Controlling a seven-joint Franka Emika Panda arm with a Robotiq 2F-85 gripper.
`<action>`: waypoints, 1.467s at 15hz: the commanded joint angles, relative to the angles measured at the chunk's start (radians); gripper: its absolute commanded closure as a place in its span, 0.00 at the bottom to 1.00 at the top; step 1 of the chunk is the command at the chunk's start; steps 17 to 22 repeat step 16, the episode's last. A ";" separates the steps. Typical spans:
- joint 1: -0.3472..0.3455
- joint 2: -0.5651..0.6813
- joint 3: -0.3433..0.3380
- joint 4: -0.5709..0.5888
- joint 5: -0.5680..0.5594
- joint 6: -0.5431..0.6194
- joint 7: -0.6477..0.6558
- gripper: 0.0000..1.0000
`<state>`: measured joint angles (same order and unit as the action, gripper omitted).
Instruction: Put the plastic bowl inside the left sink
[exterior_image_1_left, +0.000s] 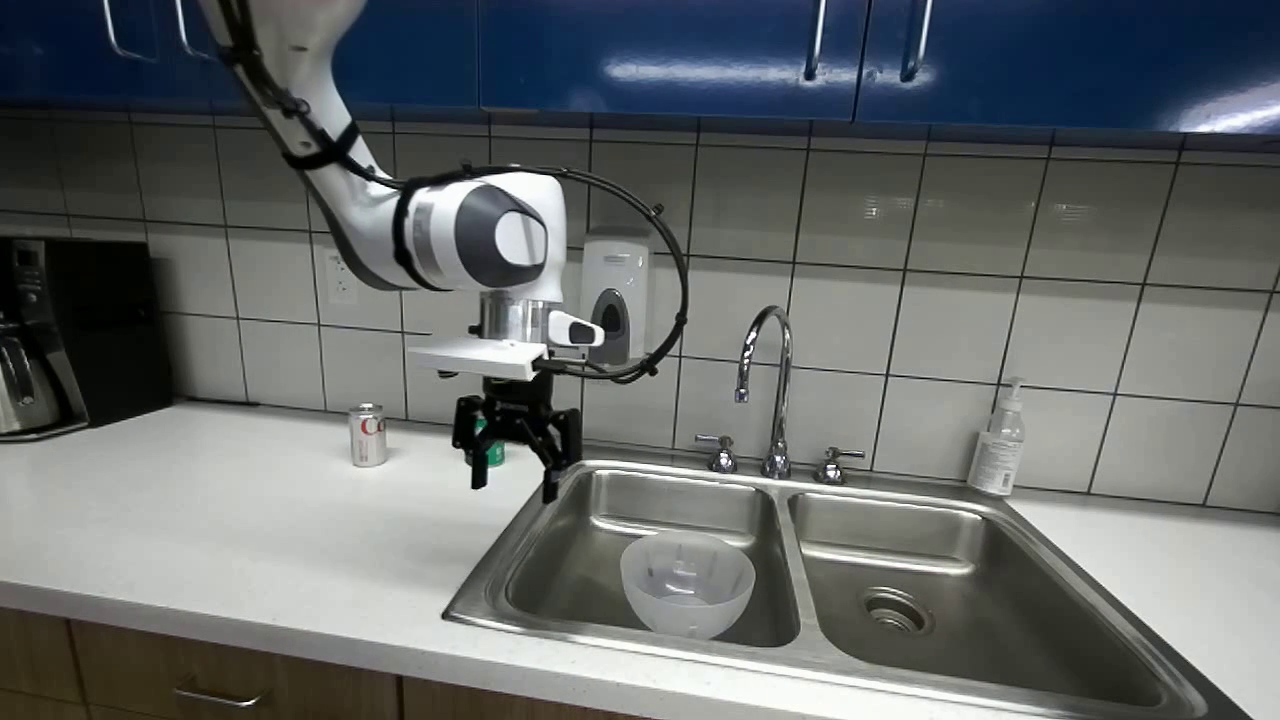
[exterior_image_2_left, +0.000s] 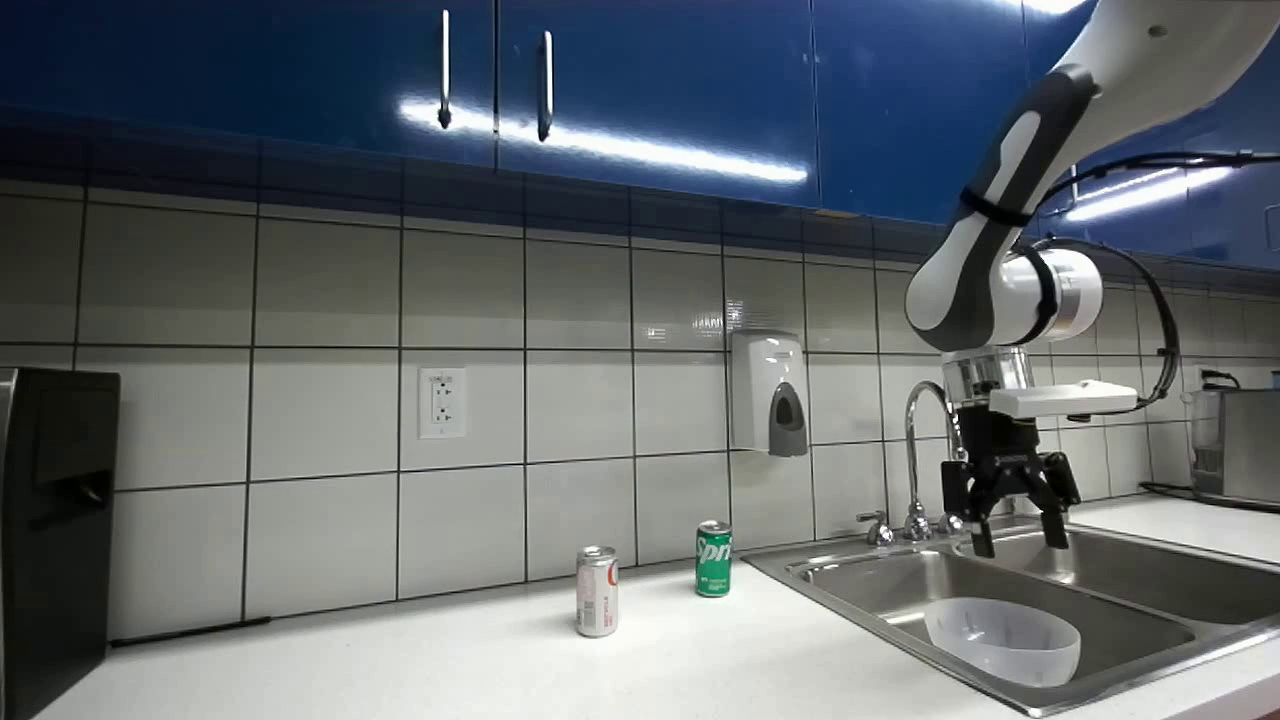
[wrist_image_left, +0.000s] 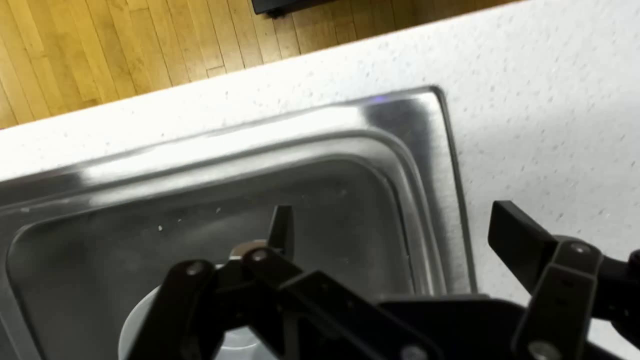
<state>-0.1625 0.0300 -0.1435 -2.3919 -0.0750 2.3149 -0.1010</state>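
White speckled counter (wrist_image_left: 540, 125), blue cabinets (exterior_image_1_left: 670, 40) above tiled wall (exterior_image_1_left: 960, 330); plastic bowl (exterior_image_1_left: 688, 590) in left sink (exterior_image_1_left: 570, 560); hand (exterior_image_1_left: 515, 482) spread.

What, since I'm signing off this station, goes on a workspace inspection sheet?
Surface: white counter; tiny pale specks in the left sink, nature unclear.
Job's things: plastic bowl inside the left sink, opening upward.
Clutter: silver can and green can standing on the counter.
Gripper: open, nothing held, not touching the bowl.
Cables: black cable looping beside the arm.
Surroundings: faucet, pump bottle, coffee maker; soap dispenser on the tiled wall; blue cabinets above.
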 joint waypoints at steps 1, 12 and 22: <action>0.032 -0.218 0.021 -0.227 -0.035 0.025 -0.016 0.00; 0.101 -0.418 0.071 -0.400 -0.015 -0.005 -0.002 0.00; 0.101 -0.425 0.071 -0.402 -0.015 -0.005 -0.002 0.00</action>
